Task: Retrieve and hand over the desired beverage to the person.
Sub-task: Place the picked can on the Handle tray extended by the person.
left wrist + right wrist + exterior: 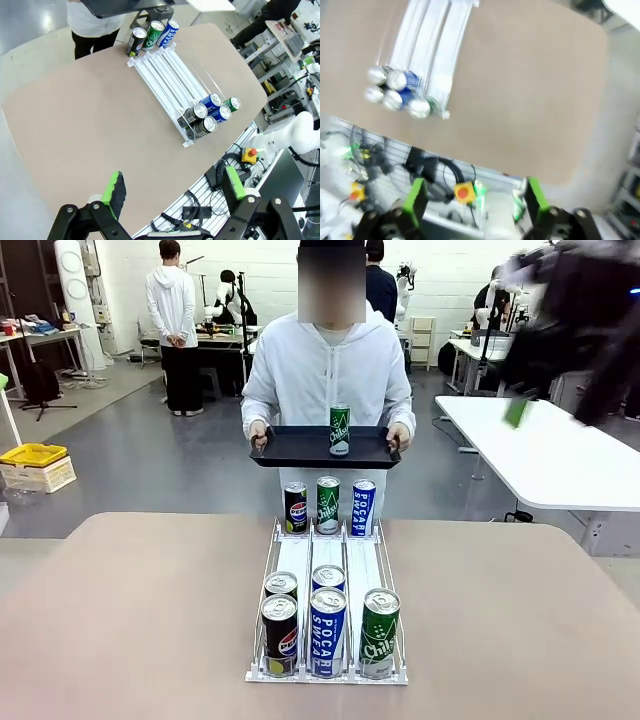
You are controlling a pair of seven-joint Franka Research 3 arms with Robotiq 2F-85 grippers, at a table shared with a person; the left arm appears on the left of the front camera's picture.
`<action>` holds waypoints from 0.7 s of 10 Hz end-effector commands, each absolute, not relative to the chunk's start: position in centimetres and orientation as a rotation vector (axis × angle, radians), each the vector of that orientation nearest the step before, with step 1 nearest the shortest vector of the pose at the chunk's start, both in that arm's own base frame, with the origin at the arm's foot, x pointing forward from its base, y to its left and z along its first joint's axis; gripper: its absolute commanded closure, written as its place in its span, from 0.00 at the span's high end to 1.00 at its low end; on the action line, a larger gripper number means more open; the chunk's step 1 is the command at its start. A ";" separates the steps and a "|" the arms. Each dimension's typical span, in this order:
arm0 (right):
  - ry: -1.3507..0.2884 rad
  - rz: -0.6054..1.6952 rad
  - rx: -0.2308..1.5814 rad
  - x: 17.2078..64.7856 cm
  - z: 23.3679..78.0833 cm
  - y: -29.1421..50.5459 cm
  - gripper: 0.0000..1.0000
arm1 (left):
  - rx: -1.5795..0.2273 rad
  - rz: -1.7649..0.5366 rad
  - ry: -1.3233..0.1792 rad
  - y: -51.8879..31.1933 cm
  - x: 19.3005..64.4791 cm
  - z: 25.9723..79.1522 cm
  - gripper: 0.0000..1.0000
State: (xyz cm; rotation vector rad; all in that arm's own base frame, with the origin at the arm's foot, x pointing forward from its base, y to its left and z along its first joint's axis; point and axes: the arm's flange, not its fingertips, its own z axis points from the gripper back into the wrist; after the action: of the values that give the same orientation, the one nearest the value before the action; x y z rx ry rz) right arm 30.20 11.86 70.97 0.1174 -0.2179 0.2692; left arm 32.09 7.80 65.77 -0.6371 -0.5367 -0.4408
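Left gripper (174, 187), right gripper (476, 194): both released.
You are watching them hovering empty, white wire can rack (165, 75) ahead.

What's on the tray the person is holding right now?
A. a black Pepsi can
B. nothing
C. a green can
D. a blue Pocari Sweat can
C: in the front view a single green can stands upright on the black tray that the person holds with both hands at the far side of the table.
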 end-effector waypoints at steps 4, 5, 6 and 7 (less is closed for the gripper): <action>-0.529 0.427 0.726 24.3 64.3 -8.1 1.00 | -0.644 -0.465 -0.546 8.0 32.0 65.8 1.00; -0.572 0.400 0.751 23.6 63.2 -9.7 1.00 | -0.644 -0.465 -0.546 8.0 32.0 65.8 1.00; -0.593 0.384 0.728 22.9 63.2 -10.2 1.00 | -0.644 -0.465 -0.546 8.0 32.0 65.8 1.00; -0.612 0.341 0.705 22.2 63.6 -10.6 1.00 | -0.644 -0.465 -0.546 8.0 32.0 65.8 1.00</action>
State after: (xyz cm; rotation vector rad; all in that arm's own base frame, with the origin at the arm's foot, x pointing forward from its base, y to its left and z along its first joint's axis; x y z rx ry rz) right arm 22.74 -11.62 63.14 0.7261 -0.6057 0.3619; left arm 32.06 7.80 65.79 -0.6353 -0.5360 -0.4400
